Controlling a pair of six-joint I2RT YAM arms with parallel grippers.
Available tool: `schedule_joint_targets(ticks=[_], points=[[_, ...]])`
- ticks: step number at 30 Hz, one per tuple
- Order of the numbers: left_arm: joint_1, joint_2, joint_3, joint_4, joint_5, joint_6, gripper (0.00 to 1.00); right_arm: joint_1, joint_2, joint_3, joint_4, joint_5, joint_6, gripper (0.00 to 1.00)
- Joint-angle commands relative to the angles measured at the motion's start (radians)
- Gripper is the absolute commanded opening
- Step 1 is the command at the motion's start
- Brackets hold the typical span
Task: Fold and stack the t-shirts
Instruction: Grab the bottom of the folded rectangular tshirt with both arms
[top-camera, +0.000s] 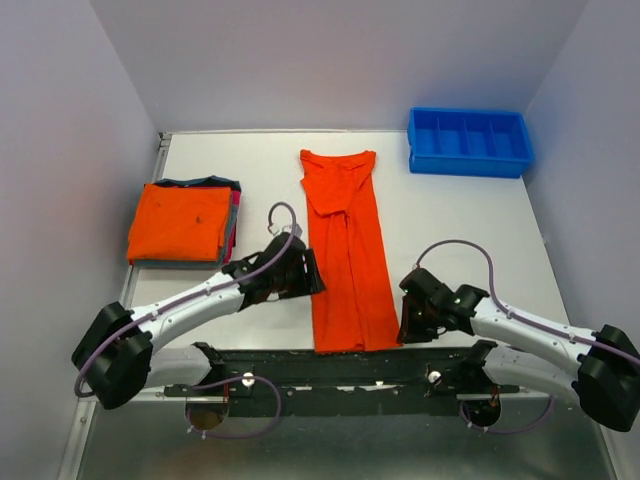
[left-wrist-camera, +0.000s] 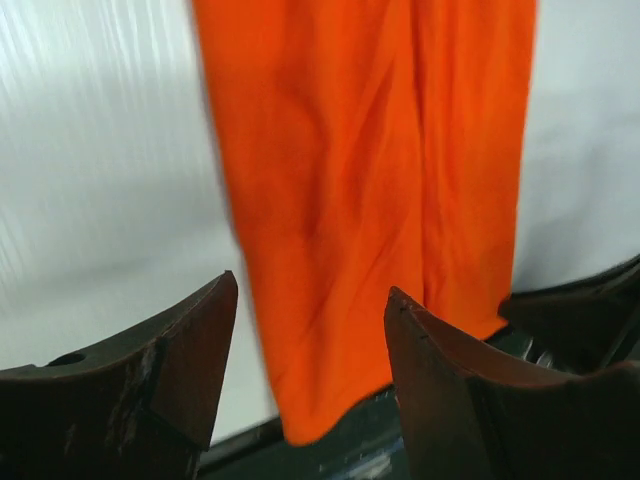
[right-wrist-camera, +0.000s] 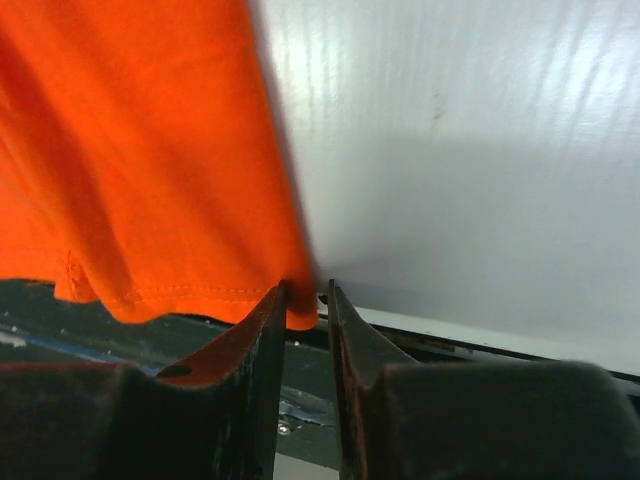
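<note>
matt orange cloth t-shirt (top-camera: 347, 262), glossy plastic bin (top-camera: 468, 141)

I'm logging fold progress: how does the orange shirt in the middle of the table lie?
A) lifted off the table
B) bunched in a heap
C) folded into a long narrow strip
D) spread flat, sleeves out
C: the orange shirt lies flat as a long narrow strip, no sleeves sticking out, apart from the folded stack at the left.
</note>
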Motion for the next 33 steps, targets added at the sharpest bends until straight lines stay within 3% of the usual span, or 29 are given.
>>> schedule_joint_targets(ticks=[1, 6, 9, 15, 24, 33], points=[[-0.13, -0.13, -0.083, -0.134, -0.063, -0.206, 0.69, 0.014, -0.038, -0.063, 0.035, -0.127, 0.015, 0.32], [-0.223, -0.231, -0.155, -0.212, -0.097, -0.315, 0.68, 0.016, -0.077, -0.069, 0.025, -0.14, 0.029, 0.26], [-0.25, -0.256, -0.207, -0.202, -0.065, -0.364, 0.63, 0.016, -0.097, -0.061, 0.011, -0.145, 0.03, 0.04], [-0.299, -0.294, -0.285, -0.165, -0.026, -0.457, 0.52, 0.016, -0.1, -0.026, -0.031, -0.115, 0.021, 0.01], [-0.332, -0.305, -0.391, -0.012, 0.054, -0.552, 0.52, 0.016, -0.121, -0.032, -0.012, -0.102, 0.038, 0.01], [-0.335, -0.168, -0.376, 0.091, 0.073, -0.532, 0.47, 0.016, -0.161, -0.045, -0.014, -0.1, 0.038, 0.01]])
